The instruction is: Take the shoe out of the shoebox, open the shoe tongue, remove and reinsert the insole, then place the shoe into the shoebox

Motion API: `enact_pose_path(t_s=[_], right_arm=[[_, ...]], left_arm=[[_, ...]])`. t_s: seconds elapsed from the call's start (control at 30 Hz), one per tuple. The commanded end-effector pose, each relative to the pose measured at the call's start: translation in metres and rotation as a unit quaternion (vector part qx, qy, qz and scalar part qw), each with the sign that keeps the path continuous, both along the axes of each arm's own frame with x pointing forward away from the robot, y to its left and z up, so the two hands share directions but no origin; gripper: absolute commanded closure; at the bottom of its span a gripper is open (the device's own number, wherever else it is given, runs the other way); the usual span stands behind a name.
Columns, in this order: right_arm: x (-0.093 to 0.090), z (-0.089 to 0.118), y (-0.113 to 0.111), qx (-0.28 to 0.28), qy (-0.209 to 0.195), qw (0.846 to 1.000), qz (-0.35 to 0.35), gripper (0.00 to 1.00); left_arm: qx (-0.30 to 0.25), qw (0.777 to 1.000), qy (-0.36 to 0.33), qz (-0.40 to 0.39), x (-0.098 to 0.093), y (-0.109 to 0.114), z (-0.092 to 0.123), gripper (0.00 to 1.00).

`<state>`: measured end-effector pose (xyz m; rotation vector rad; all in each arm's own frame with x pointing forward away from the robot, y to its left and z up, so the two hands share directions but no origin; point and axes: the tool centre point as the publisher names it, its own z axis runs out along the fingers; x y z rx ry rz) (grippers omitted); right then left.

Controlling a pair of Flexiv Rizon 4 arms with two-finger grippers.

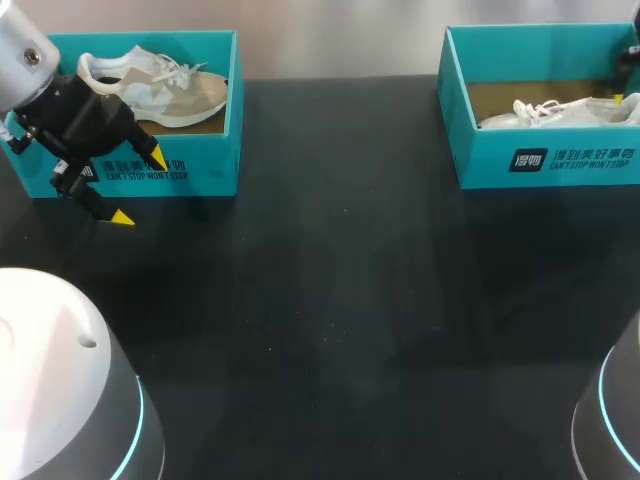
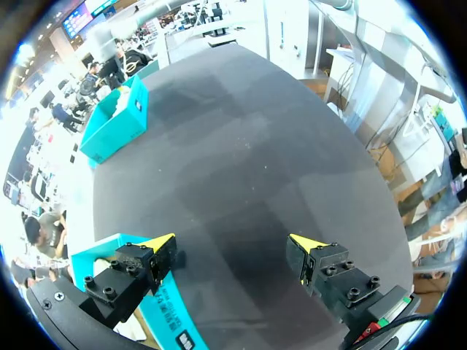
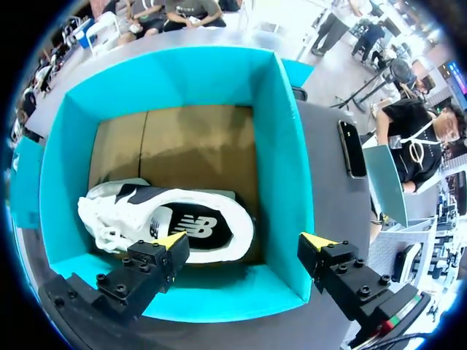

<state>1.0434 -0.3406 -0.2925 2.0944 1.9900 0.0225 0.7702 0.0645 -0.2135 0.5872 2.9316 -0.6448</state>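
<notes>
Shoe status: 2 shoes are in view, each inside its own teal box.

Head view: the beige shoe [image 1: 165,85] lies in the left shoebox [image 1: 200,165], beyond the left gripper [image 1: 138,188]. That gripper's fingers are spread and hold nothing. They sit outside the box, in front of its front wall. The white shoe [image 1: 560,112] lies in the right shoebox [image 1: 560,160].

Left wrist view: 1 finger hangs above the left shoebox's wall, the other above the dark table [image 2: 241,146].

Right wrist view: the right gripper [image 3: 246,242] is spread wide and empty. The white shoe lies under and ahead of 1 finger. The other finger is outside the box wall.

Progress, as judged: 0 steps complete. Removal, tongue opening, insole cycle and return all remain.

Surface: dark, matte and flat, with both boxes well apart.
</notes>
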Motion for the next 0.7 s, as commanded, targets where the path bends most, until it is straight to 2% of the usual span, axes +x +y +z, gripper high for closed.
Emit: enact_pose_path(t_s=[0.03, 0.43, 0.57, 0.7], right_arm=[[-0.015, 0.026, 0.006, -0.004, -0.015, 1.0, -0.003, 0.0], [-0.019, 0.093, 0.014, -0.006, -0.044, 0.998, -0.035, 0.0], [-0.031, 0.117, 0.02, 0.01, -0.047, 0.998, -0.044, 0.0], [-0.041, 0.128, 0.028, 0.018, -0.038, 0.997, -0.058, 0.0]], left_arm=[[0.001, 1.0, -0.001, 0.0, -0.001, 0.001, 0.0, 0.0], [0.001, 1.0, -0.001, 0.0, -0.001, 0.001, 0.0, 0.0], [0.001, 1.0, -0.001, 0.0, -0.001, 0.001, 0.0, 0.0], [0.001, 1.0, -0.001, 0.0, -0.001, 0.001, 0.0, 0.0]])
